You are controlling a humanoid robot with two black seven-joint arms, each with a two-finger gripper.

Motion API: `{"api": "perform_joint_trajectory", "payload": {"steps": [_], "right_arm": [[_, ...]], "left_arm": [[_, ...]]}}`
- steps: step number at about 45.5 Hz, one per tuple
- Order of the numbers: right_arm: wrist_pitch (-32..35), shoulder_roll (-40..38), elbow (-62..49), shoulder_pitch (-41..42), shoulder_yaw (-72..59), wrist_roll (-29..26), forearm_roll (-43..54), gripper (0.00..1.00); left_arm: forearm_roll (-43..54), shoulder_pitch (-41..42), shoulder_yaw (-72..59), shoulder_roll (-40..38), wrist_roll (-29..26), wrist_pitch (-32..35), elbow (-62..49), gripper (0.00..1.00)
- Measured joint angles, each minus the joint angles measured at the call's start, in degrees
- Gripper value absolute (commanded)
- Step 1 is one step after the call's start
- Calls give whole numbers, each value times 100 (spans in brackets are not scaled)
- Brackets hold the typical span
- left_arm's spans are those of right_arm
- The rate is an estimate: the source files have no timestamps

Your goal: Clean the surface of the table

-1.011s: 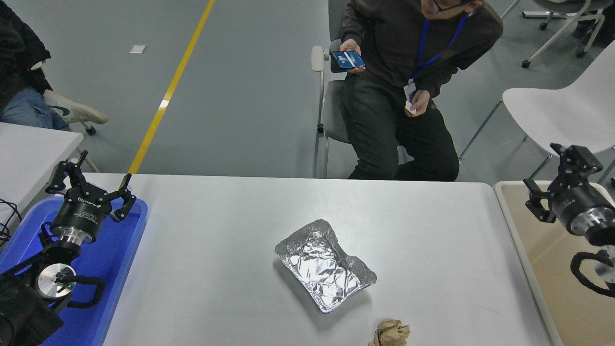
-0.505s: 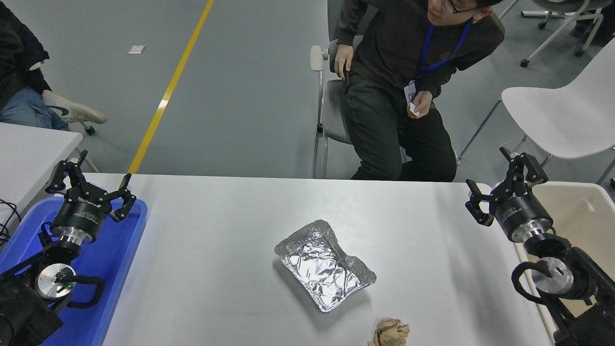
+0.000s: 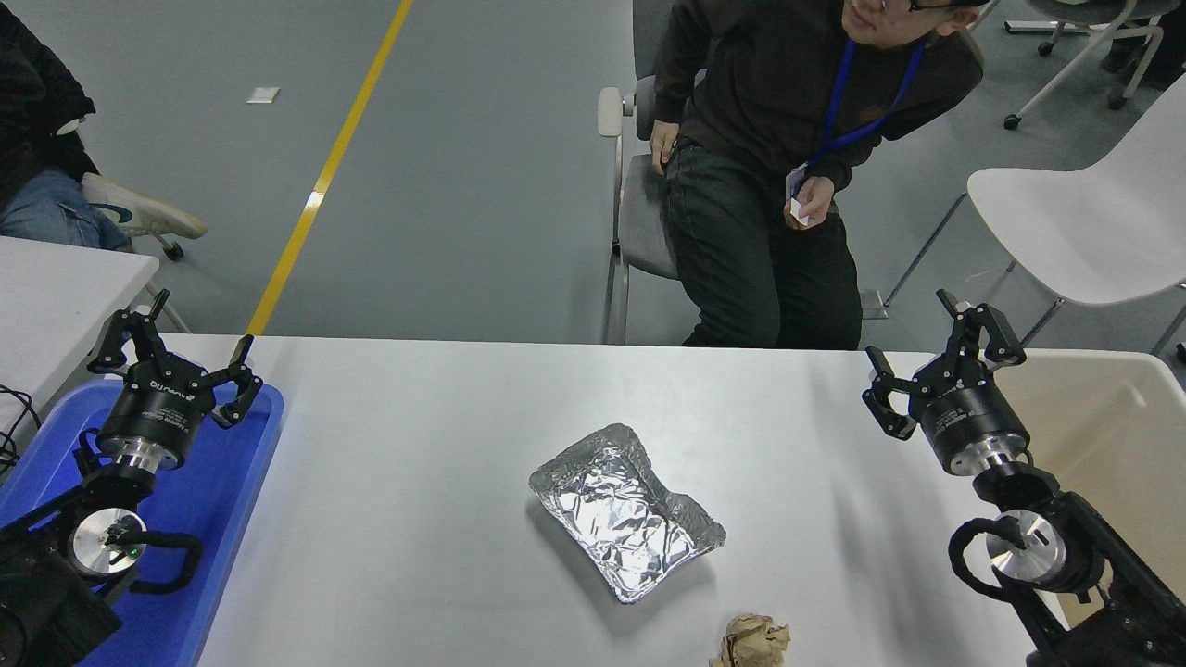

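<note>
The table surface (image 3: 417, 482) is a wide matte white top. A crumpled silver foil tray (image 3: 626, 510) lies near its middle. A crumpled brown paper ball (image 3: 752, 641) lies at the front edge, just right of the foil tray. My right gripper (image 3: 934, 350) is open and empty above the table's far right edge, well right of the foil tray. My left gripper (image 3: 176, 341) is open and empty, parked over the blue tray (image 3: 222, 482) at the left.
A beige bin (image 3: 1112, 417) stands just off the table's right end. A person sits on a chair at the far side, holding a small white thing. A white chair (image 3: 1084, 222) is at the back right. A smaller white table (image 3: 56, 287) is at the left.
My right arm has swung left from over the beige bin to above the table's right edge. The person has put the phone away and leaned to the right. The left arm has not moved.
</note>
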State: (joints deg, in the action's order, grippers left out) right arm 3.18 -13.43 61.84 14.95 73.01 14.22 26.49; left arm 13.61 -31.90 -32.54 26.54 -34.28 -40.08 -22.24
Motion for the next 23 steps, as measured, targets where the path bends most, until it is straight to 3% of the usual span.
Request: {"api": "perform_joint_trajectory", "payload": {"steps": [23], "right_arm": [[-606, 65, -540, 374, -94, 106, 60, 100]], "left_arm": [[1, 0, 0, 0, 0, 0, 0, 100]]}}
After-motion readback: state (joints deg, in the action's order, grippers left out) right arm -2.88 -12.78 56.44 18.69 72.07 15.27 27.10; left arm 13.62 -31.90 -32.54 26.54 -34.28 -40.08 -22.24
